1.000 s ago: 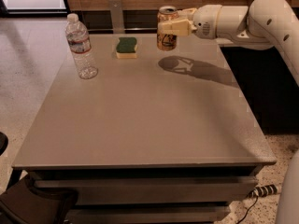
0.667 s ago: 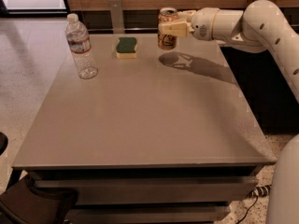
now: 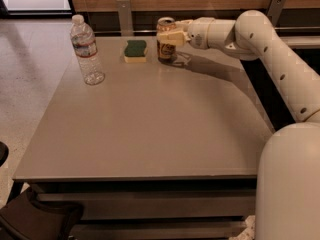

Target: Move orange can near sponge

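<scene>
The orange can (image 3: 165,46) stands upright on the grey table (image 3: 145,119) near its far edge, just right of the sponge (image 3: 135,50). The sponge is green on top with a pale yellow base and lies flat. My gripper (image 3: 170,35) reaches in from the right and is shut on the orange can around its upper part. The can's base looks down on the table surface, a small gap apart from the sponge.
A clear plastic water bottle (image 3: 86,50) stands upright at the far left of the table. A wooden wall with metal brackets (image 3: 124,14) runs behind the table. My white arm (image 3: 265,49) spans the right side.
My gripper has carried the orange can left and down, from above the table's far right to beside the sponge, where it now rests on the table.
</scene>
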`<state>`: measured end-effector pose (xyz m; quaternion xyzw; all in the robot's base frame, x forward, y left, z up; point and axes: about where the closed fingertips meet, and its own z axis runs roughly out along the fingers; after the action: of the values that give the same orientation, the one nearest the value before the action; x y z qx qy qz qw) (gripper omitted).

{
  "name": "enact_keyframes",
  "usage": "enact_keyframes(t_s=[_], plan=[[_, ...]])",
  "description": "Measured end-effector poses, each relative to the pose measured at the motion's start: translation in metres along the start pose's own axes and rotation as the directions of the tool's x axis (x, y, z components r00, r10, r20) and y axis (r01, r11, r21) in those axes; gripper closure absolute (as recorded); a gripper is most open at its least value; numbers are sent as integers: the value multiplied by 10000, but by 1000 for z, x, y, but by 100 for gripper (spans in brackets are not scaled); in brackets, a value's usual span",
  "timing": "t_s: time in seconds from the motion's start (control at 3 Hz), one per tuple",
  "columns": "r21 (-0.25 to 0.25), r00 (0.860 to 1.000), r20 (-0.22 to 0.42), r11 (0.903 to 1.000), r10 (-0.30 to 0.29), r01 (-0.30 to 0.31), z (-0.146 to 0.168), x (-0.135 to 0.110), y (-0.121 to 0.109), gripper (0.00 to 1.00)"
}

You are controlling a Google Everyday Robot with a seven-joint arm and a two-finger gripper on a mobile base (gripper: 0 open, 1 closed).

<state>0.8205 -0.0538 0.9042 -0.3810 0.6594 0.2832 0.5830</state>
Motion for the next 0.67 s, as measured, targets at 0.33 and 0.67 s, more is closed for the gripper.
enact_keyframes(t_s=[0.33,0.67], plan=[[-193,9994,-65,9993,328,-329,24,12,4,100],[-248,9994,-68,9991,343,-345,27,13,6,84]])
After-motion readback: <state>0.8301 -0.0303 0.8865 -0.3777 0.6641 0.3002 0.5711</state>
